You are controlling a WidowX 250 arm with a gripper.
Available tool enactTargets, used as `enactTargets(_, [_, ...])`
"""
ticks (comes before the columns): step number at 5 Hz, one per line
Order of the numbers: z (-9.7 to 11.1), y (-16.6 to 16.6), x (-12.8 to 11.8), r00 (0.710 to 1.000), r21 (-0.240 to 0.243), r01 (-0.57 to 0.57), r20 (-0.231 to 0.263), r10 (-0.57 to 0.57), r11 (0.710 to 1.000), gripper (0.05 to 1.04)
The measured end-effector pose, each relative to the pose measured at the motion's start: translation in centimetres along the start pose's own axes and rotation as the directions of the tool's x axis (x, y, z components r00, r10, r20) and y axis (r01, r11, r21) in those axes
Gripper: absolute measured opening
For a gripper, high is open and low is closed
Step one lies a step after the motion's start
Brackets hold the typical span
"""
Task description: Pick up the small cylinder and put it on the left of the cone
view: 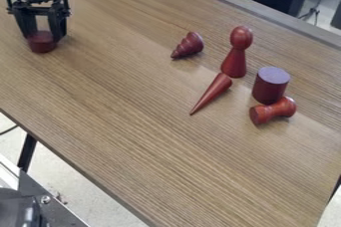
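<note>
Your gripper (44, 39) has its fingers (25, 25) closed on one small cylinder (42, 46) at the view's upper left; well apart on the surface (133, 121) you have five more pieces: one smooth cone (213, 93), one ridged cone (189, 46), one peg figure (234, 63), one larger cylinder (270, 87) and one spool-shaped piece (271, 111)

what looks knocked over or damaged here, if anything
Three pieces lie on their sides: the slim cone, the stepped cone and the spool-shaped piece by the large cylinder. They may have tipped over, or been laid that way. I see no spill or damage.
</note>
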State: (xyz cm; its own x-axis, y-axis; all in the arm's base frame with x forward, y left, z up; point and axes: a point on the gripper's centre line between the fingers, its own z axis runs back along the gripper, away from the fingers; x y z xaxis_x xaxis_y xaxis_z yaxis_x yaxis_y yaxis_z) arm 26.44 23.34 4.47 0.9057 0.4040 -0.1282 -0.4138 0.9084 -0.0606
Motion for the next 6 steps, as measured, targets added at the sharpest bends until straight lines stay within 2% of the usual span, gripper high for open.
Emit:
enactTargets(1, [4.2, -5.1, -0.4, 0.993, 0.131, 0.097, 0.055, -0.105, 0.987, 0.749])
enactTargets(2, [4.2, -9.2, -2.0, 0.982, 0.151, 0.179, 0.031, -0.186, 0.972, 0.749])
enactTargets(3, [2.4, -10.8, -3.7, 0.978, 0.1, 0.205, 0.019, -0.208, 0.974, 0.749])
enactTargets(4, [0.6, -12.5, -4.8, 0.955, 0.031, 0.295, 0.024, -0.295, 0.955, 0.749])
enactTargets(5, [-0.3, -14.7, -4.2, 0.91, -0.015, 0.403, 0.111, -0.399, 0.915, 0.749])
enactTargets(6, [-1.3, -17.9, -2.8, 0.838, -0.014, 0.534, 0.146, -0.526, 0.846, 0.749])
